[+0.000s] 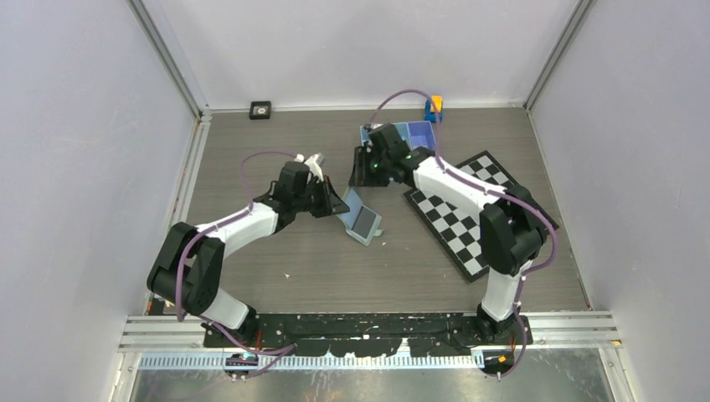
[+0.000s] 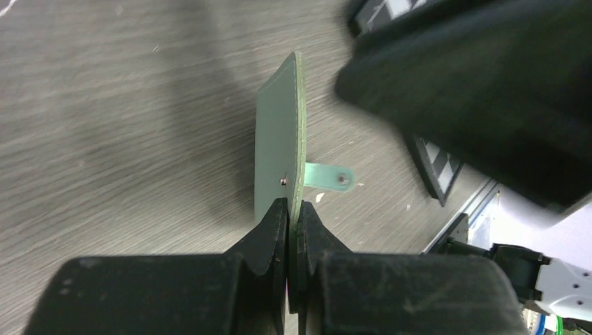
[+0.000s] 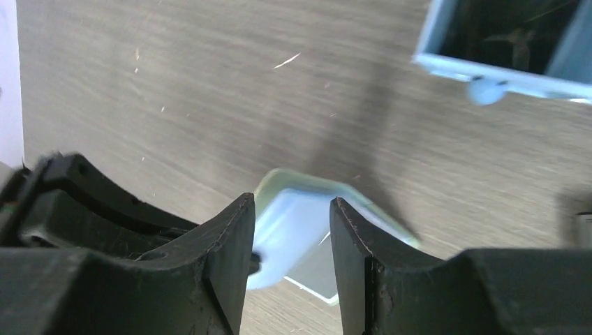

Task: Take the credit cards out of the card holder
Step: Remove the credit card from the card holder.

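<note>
The sage-green card holder [image 1: 362, 219] is held open above the table with its pale blue inside up. My left gripper [image 1: 331, 201] is shut on its raised flap [image 2: 279, 139], which stands on edge between the fingers, and the short tab [image 2: 331, 176] sticks out behind it. My right gripper [image 1: 362, 172] hovers open just beyond the holder with nothing between its fingers. In the right wrist view the holder [image 3: 293, 223] shows below the gap of the right gripper [image 3: 292, 204]. A grey panel [image 3: 314, 269] sits in its lower half. No credit card is clearly visible.
The blue compartment tray [image 1: 406, 134] stands right behind the right gripper, its corner [image 3: 502, 49] close in the right wrist view. A checkerboard mat [image 1: 473, 209] lies to the right. A small orange and blue block [image 1: 433, 109] and a black square [image 1: 260, 110] sit by the back wall.
</note>
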{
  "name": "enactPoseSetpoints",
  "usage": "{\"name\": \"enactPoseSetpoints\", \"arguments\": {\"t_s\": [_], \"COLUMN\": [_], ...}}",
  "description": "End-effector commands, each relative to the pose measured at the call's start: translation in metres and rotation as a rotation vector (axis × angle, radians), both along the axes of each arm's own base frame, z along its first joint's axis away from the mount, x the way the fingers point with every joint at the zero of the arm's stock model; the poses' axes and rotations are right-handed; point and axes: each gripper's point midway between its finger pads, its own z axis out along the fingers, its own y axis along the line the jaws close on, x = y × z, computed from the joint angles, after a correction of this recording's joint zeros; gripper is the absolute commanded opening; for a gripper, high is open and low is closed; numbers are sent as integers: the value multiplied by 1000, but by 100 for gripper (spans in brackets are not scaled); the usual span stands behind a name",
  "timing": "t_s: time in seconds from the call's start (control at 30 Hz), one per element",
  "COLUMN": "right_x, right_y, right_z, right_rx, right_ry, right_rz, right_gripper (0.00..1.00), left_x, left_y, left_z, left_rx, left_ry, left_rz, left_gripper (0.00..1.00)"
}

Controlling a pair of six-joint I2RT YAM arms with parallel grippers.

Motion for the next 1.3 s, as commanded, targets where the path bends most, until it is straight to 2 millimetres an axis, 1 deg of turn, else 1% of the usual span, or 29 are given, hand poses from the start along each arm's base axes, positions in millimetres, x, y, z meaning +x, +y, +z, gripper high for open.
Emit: {"name": "enactPoseSetpoints", "arguments": {"t_s": [0.0,0.07,0.13,0.2,0.23,0.3,0.37,0.43,0.47,0.53,0.63,0.7,0.77,0.8,0.83,0.9,0.93,0.97,1.0,1.03,1.07,1.1,1.13,1.17,1.2,1.23,1.27], "right_x": [11,11,6,-6,-15,-31,-46,-59,-62,-63,-59,-59,-61,-63,-64,-66,-70,-76,-81,-84,-86,-88,-88,-81,-66,-45,-30], "right_y": [7,-3,-10,-10,-9,-10,-17,-28,-35,-51,-60,-61,-65,-70,-76,-92,-92,-89,-85,-86,-90,-90,-83,-79,-79,-80,-88], "right_z": [29,28,26,25,24,30,36,44,50,53,56,52,47,42,36,17,9,0,-4,-4,-3,5,17,36,54,72,80], "right_rx": [31,7,14,48,59,72,69,78,74,59,97,136,154,149,133,93,66,29,20,15,9,32,79,102,91,38,-98], "right_ry": [-164,-199,-211,-206,-199,-209,-235,-265,-290,-333,-410,-453,-487,-494,-496,-452,-426,-399,-384,-375,-361,-360,-374,-419,-480,-547,-549], "right_rz": [-70,-118,-160,-169,-166,-150,-148,-147,-159,-206,-255,-262,-268,-285,-304,-383,-360,-301,-251,-241,-264,-271,-256,-257,-285,-316,-342], "right_gripper": [49,49,50,51,52,56,60,66,69,76,80,82,86,94,98,98,98,97,96,94,93,92,92,92,92,92,92], "left_x": [28,33,35,35,32,25,19,15,15,14,14,12,10,10,8,6,5,4,3,2,2,2,3,3,3,4,3], "left_y": [-21,-18,-14,-13,-13,-13,-11,-9,-9,-11,-15,-15,-12,-11,-10,-10,-10,-10,-10,-9,-8,-6,-4,-2,-1,-1,-2], "left_z": [66,72,75,82,84,89,89,87,85,82,74,68,64,62,62,63,65,67,70,74,75,77,77,79,81,82,81], "left_rx": [-12,37,41,2,-11,-38,-55,-54,-54,-58,-50,-37,-22,-17,-15,-20,-27,-34,-38,-41,-37,-28,-17,-12,-11,-15,-19], "left_ry": [-140,-168,-207,-247,-257,-277,-287,-290,-292,-291,-273,-266,-265,-266,-267,-278,-283,-288,-296,-307,-315,-322,-327,-332,-337,-339,-336], "left_rz": [3,15,35,56,54,49,50,53,56,50,31,26,27,27,26,18,15,10,5,7,9,16,24,32,37,39,35], "left_gripper": [0,0,0,0,0,0,0,0,0,0,0,0,0,0,0,0,0,0,0,0,0,0,0,0,0,0,0]}}
